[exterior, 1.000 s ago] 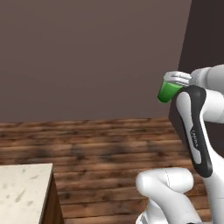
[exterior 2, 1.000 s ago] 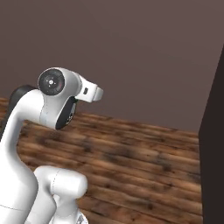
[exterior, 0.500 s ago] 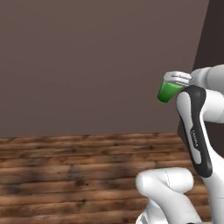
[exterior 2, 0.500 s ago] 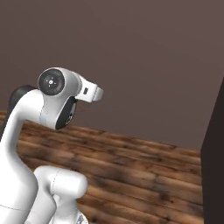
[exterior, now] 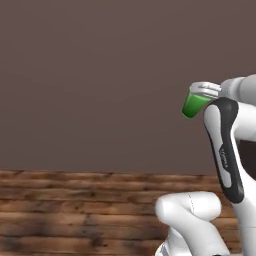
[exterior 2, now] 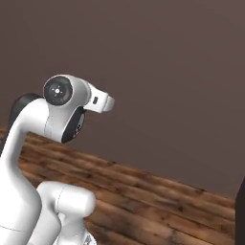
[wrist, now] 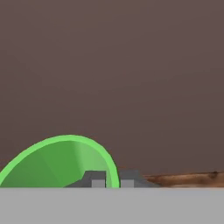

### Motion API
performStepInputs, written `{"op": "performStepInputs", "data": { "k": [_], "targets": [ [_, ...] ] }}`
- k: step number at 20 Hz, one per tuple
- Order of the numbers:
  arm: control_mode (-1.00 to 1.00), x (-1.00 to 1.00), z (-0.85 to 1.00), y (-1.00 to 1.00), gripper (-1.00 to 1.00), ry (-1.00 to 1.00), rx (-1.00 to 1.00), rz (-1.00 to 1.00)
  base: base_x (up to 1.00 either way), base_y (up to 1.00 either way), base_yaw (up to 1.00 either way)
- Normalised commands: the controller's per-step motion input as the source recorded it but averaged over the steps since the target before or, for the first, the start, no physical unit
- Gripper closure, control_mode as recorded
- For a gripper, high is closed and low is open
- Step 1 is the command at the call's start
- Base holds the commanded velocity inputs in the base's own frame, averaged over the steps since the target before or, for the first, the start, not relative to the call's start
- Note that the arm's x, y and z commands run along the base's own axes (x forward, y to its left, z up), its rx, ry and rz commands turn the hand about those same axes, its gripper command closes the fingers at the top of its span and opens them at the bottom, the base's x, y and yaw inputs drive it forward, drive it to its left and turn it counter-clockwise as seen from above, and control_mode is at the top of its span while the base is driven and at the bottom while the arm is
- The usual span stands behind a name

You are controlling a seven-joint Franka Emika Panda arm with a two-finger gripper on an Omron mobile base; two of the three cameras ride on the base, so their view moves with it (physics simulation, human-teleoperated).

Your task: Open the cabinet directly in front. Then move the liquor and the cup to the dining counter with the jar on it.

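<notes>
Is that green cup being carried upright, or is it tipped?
Tipped. In the left base view the cup leans, held up off the floor. In the hand view the end effector pinches its rim; whether anything is inside, cannot tell.

Wooden plank floor (exterior: 75,215) runs to a plain brown wall (exterior: 100,85); robot base stands on it.

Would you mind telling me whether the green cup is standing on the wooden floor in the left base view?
No, the cup is held up in the air by the claw, in front of the brown wall and well above the floor.
</notes>
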Motion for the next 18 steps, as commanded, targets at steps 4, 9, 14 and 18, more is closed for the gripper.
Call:
{"op": "performStepInputs", "data": {
  "k": [4, 9, 14, 18],
  "targets": [
    [1.0, 0.0, 0.0, 0.0, 1.0, 0.0, 0.0, 0.0, 1.0, -0.03, 0.64],
    [1.0, 0.0, 0.0, 0.0, 1.0, 0.0, 0.0, 0.0, 0.94, 0.0, 0.76],
    [1.0, 0.0, 0.0, 0.0, 1.0, 0.0, 0.0, 0.0, 0.94, 0.0, 0.77],
    [1.0, 0.0, 0.0, 0.0, 1.0, 0.0, 0.0, 0.0, 1.0, -0.02, 0.71]
  ]
}}
